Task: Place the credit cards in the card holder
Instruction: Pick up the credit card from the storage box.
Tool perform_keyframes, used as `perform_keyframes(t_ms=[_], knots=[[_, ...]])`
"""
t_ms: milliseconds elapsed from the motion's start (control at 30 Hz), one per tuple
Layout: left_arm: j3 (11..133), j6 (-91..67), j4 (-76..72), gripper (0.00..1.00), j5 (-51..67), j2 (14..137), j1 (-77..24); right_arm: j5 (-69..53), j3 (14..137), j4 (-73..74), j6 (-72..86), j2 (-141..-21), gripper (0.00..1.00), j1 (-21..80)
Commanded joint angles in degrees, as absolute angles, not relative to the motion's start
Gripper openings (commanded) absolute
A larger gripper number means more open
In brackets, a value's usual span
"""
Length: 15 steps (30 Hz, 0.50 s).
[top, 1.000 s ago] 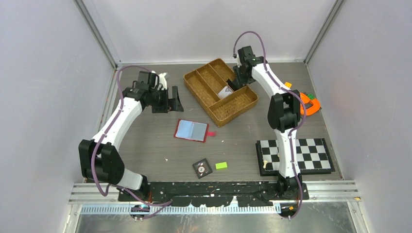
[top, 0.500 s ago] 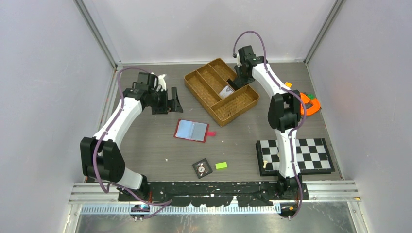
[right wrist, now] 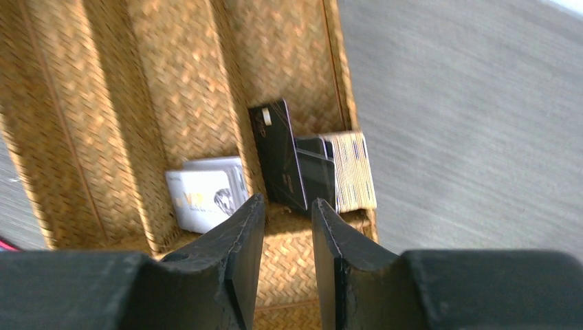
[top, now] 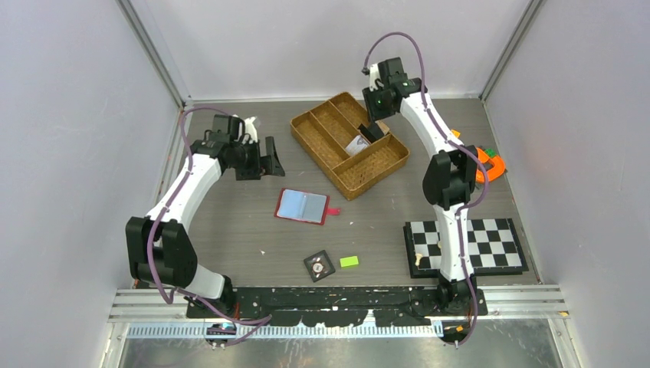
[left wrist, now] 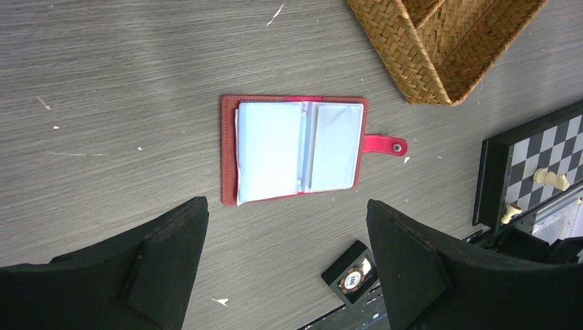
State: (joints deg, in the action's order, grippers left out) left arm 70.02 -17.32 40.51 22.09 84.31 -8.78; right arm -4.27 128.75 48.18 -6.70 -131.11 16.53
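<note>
The red card holder [top: 303, 205] lies open on the table, its blue-grey pockets facing up and its tab to the right. My left gripper [top: 270, 161] hovers open to its upper left; in the left wrist view the card holder [left wrist: 295, 148] lies beyond the wide-apart gripper [left wrist: 285, 204]. Credit cards sit in the woven tray: a light grey card [right wrist: 203, 198] lying flat, a black card [right wrist: 278, 155] on edge, and a stack of cards [right wrist: 352, 172]. My right gripper [right wrist: 287, 203] hangs over the tray [top: 349, 144] with a narrow gap and nothing between its fingers.
A black tile with a round dial [top: 319, 266] and a small green block [top: 349, 261] lie near the front edge. A chessboard [top: 465, 245] sits at the right by the right arm's base. An orange object [top: 488, 165] lies at the far right.
My right arm has lifted its wrist up from the tray, and its jaws have narrowed. The left gripper has shifted slightly and stays open.
</note>
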Motion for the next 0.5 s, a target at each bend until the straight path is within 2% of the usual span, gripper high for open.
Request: perform_keyframes(t_ms=[0,267,467], knots=[[70.00,-16.78,38.73,0.88,23.45,84.27,-7.98,-8.33,136.07,48.33,-6.86,-134.22,0.38,17.27],[69.70,-17.18,38.50,0.88,24.47,84.37,-7.46,-9.25,143.89,48.21,-7.17,-141.43,0.40,18.46],[69.46,-17.40,38.25,0.88,25.04,83.90,-7.29,-6.78,144.85,47.52,-7.31,-143.83,0.40,18.52]])
